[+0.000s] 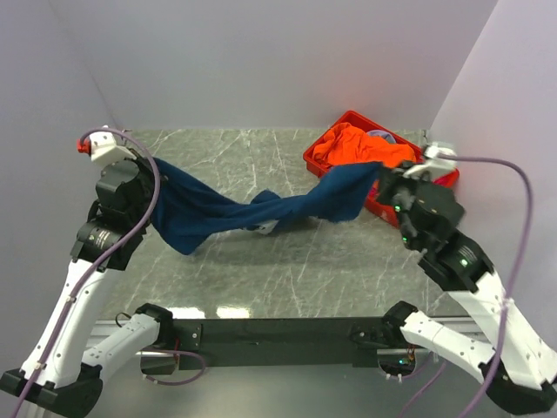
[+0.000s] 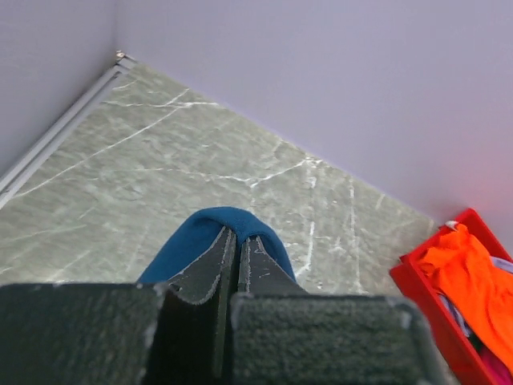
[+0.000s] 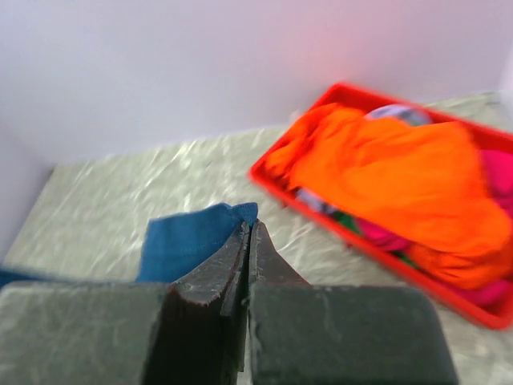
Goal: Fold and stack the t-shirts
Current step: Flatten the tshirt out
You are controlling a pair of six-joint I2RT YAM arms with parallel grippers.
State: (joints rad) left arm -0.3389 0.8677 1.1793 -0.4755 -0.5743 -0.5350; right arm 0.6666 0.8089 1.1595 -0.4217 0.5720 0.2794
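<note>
- The left gripper [image 2: 238, 241] is clenched, its pads pressed together on a fold of the navy t-shirt [image 2: 210, 234]. The blue cloth wraps round the fingertips and bulges just beyond them.
- The right gripper [image 3: 248, 233] is likewise pinched tight on the other end of the same shirt. A blue flap hangs off the tips on the side away from the red crate [image 3: 282, 188].
- In the top view the shirt is strung between the two grippers. One end is held right at the crate's near wall and the other well away from the crate, across the table [image 1: 261, 287].
- Its long axis runs roughly left to right. The cloth is bunched and rope-like and sags in the middle, low over the table; I cannot tell whether it touches.
- Neither arm is nearer, since each holds an end. Spreading the shirt flat probably depends on drawing the ends apart along that axis.
- The orange t-shirt [image 1: 357, 146] lies heaped in the crate, with magenta cloth [image 3: 497, 172] beneath it.
</note>
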